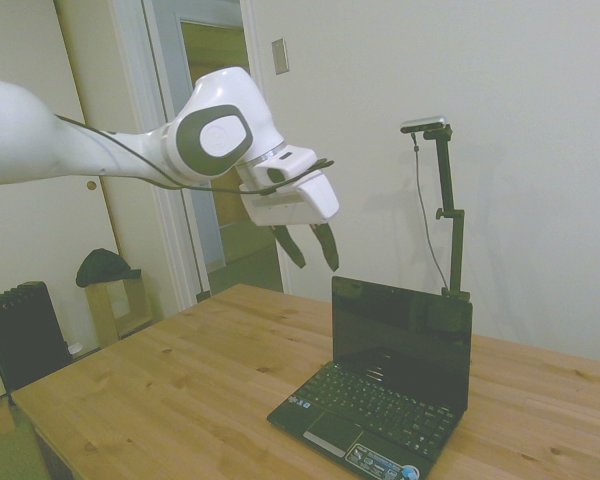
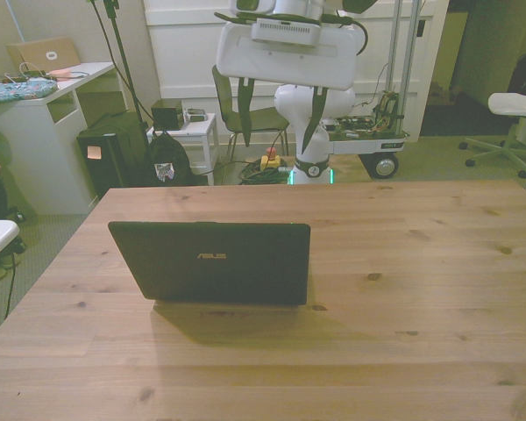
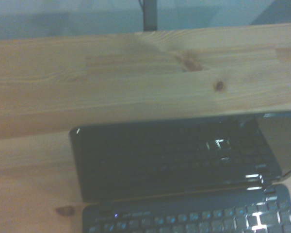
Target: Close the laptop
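Laptop (image 1: pixel 385 395) open, lid upright, on the wooden table (image 2: pixel 421 281).
Gripper (image 1: pixel 307 247) hovers at its 11 o'clock, fingers apart; front view hides the keyboard.

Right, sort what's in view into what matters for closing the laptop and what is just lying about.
Part of the job:
- laptop, lid upright, open
- end effector, open, hanging above the laptop, touching nothing

Just there:
- wooden table
- black backpack on the floor
- white side table
- dark radiator
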Available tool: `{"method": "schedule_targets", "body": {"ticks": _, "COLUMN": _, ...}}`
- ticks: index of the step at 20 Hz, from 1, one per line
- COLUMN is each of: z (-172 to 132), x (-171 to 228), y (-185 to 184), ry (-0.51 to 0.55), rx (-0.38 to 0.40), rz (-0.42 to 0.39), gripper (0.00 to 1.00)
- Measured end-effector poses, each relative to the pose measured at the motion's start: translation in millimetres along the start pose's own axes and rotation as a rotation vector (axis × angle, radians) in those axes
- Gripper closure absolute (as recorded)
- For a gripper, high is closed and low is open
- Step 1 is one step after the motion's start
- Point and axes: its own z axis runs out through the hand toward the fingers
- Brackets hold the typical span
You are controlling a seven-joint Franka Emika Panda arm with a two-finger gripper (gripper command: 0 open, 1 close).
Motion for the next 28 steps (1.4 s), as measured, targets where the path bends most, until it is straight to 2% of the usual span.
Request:
{"method": "schedule_targets", "body": {"ticks": 7, "z": 21, "x": 75, "y": -21, "ry": 0.016, "rx": 0.006, "rz": 0.053, "gripper": 0.00}}
{"method": "schedule_targets", "body": {"ticks": 13, "z": 68, "x": 116, "y": -40, "ry": -0.014, "rx": 0.039, "rz": 0.074, "gripper": 0.00}}
{"method": "schedule_targets", "body": {"ticks": 14, "z": 75, "x": 119, "y": -42, "ry": -0.019, "rx": 0.042, "rz": 0.076, "gripper": 1.00}}
{"method": "schedule_targets", "body": {"ticks": 19, "z": 103, "x": 124, "y": -41, "ry": -0.079, "rx": 0.048, "rz": 0.090, "gripper": 1.00}}
{"method": "schedule_targets", "body": {"ticks": 24, "z": 129, "x": 133, "y": -25, "ry": -0.113, "rx": 0.030, "rz": 0.110, "gripper": 1.00}}
{"method": "schedule_targets", "body": {"ticks": 28, "z": 129, "x": 143, "y": -15, "ry": -0.112, "rx": 0.043, "rz": 0.112, "gripper": 1.00}}
